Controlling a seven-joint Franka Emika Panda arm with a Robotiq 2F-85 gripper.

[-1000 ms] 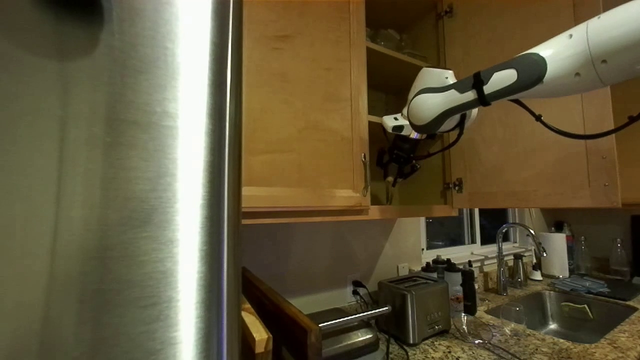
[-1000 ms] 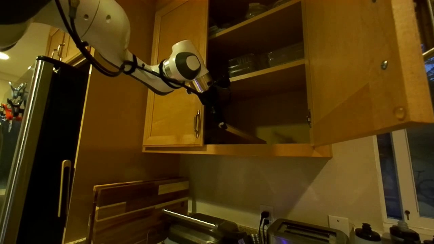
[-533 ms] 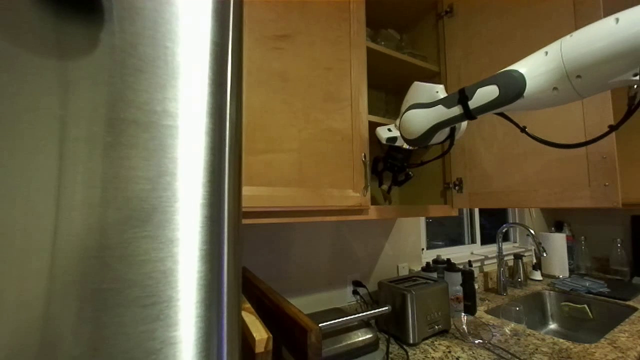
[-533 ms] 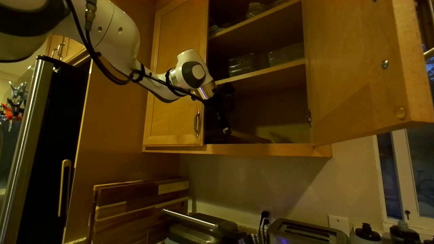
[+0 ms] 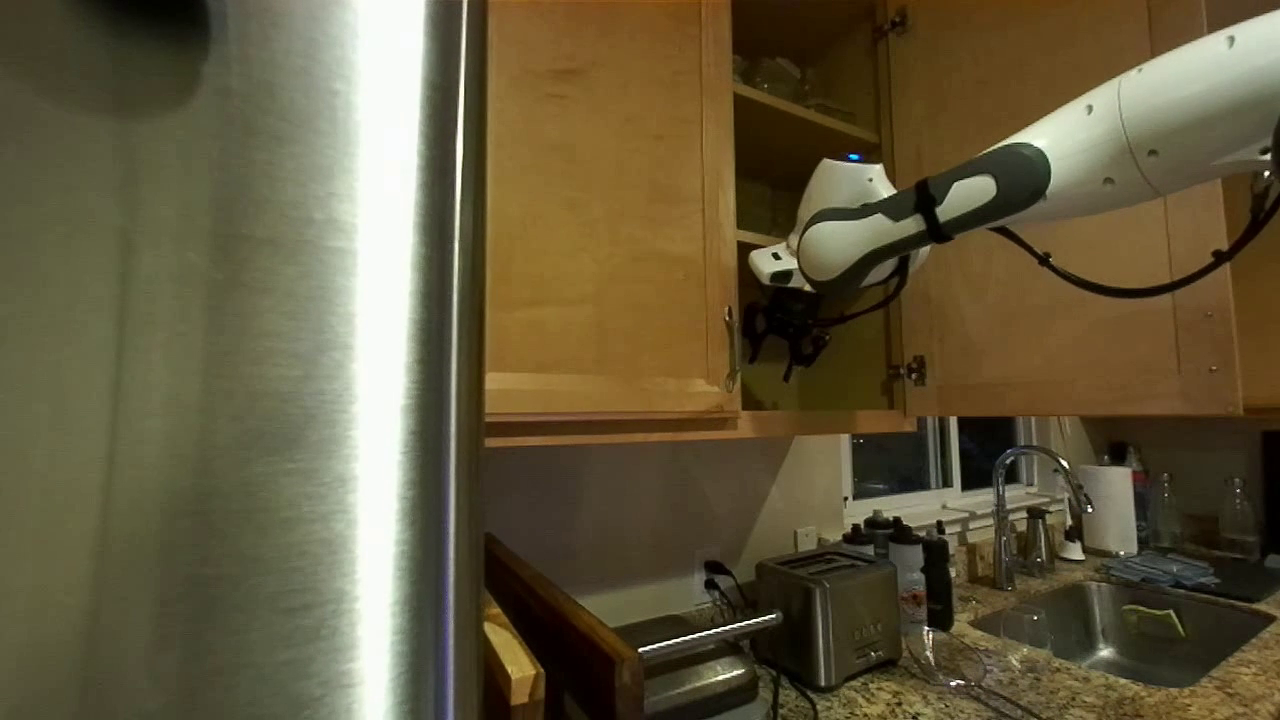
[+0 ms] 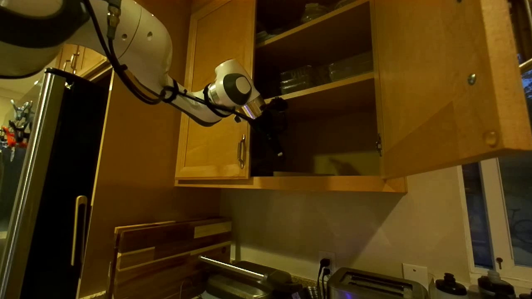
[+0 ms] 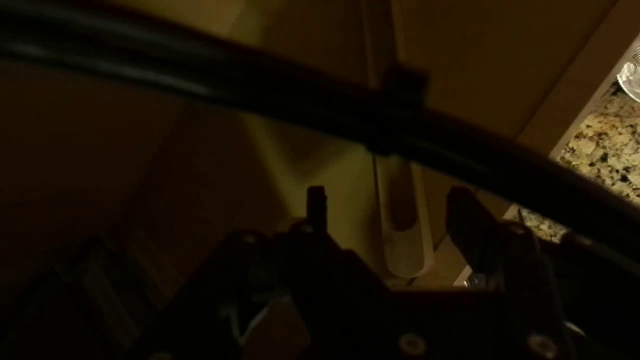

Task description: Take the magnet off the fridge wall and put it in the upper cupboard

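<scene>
Robotiq gripper (image 7: 386,191) inside upper cupboard (image 6: 324,184), jaws spread, released. Magnet (image 7: 406,252) on cupboard btm, one end nr the front, clear of gripper; wrist view shows it btwn jaws.

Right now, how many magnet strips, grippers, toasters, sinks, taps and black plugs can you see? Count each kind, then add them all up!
Magnet strip: 1
Gripper: 1
Toaster: 1, the same one in both exterior views
Sink: 1
Tap: 1
Black plugs: 2
Total: 7
</scene>
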